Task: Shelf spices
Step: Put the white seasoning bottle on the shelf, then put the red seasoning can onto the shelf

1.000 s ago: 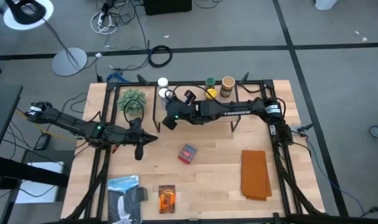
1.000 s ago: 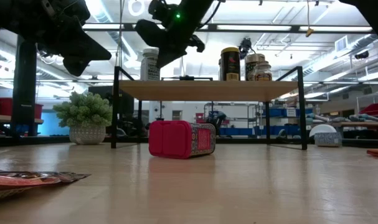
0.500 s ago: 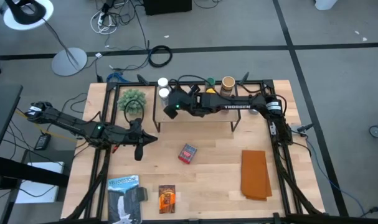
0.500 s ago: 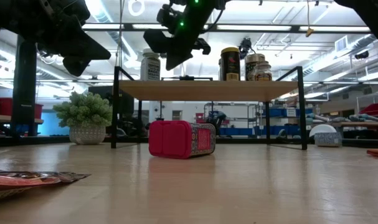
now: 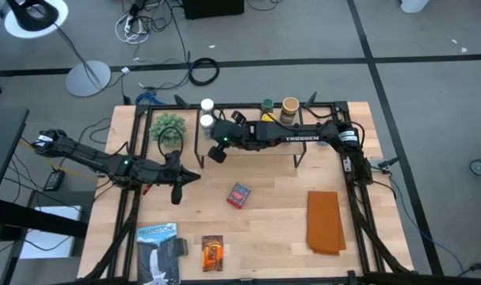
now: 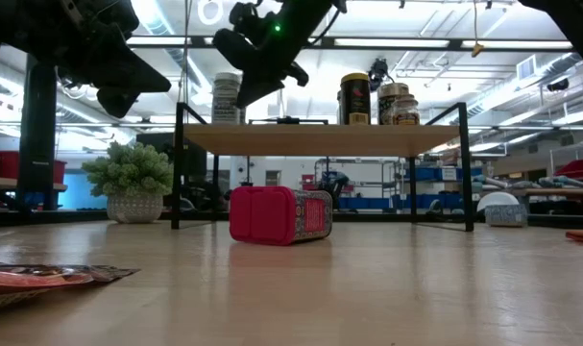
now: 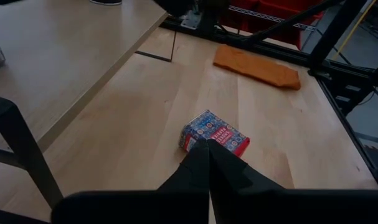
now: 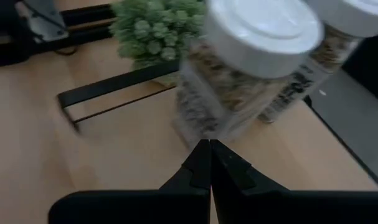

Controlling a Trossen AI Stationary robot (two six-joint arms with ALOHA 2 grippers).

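Swinging back from deeper over the shelf, the right gripper hangs clenched and empty beside a white-lidded jar, seemingly nudging it. Red box still waits on the table.

The tabletop is light wood, smooth and matt. The shelf has a wooden board on thin black metal legs. The jar is clear plastic with a smooth white lid. The cloth looks soft and matt.
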